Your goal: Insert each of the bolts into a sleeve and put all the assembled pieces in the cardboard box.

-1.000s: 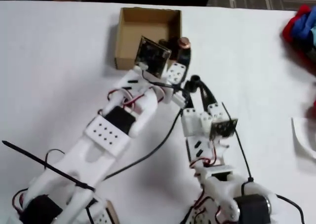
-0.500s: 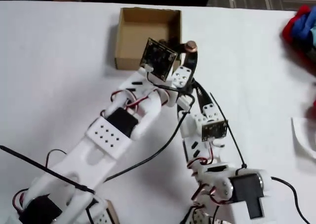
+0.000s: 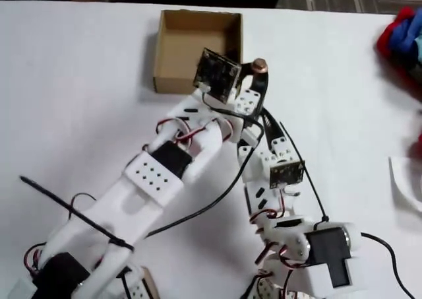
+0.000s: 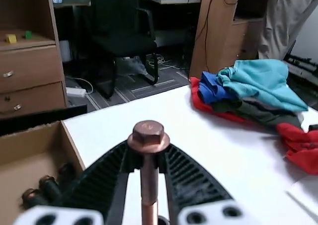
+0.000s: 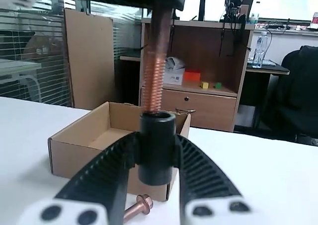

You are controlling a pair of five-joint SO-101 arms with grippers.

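Observation:
My left gripper (image 4: 148,155) is shut on a copper bolt (image 4: 147,133), which it holds upright with the hex head on top. In the high view that bolt's head (image 3: 260,65) shows just right of the cardboard box (image 3: 191,32). Directly beneath it, my right gripper (image 5: 156,153) is shut on a black sleeve (image 5: 156,130). The bolt's threaded shaft (image 5: 155,81) comes down into the sleeve's top opening. Several dark assembled pieces (image 4: 42,187) lie in the box (image 4: 30,155). A second copper bolt (image 5: 138,208) lies on the table near the box (image 5: 94,135).
A pile of coloured clothes (image 3: 401,35) lies at the table's right edge, also seen as clothes (image 4: 248,91) in the left wrist view. A white object (image 3: 403,183) sits at the right edge. Both arms (image 3: 158,173) cross the table's middle.
The left gripper has carried the bolt a little to the right, away from the box. The right gripper with the sleeve has drawn in beneath it, and the right arm's lower joints have turned.

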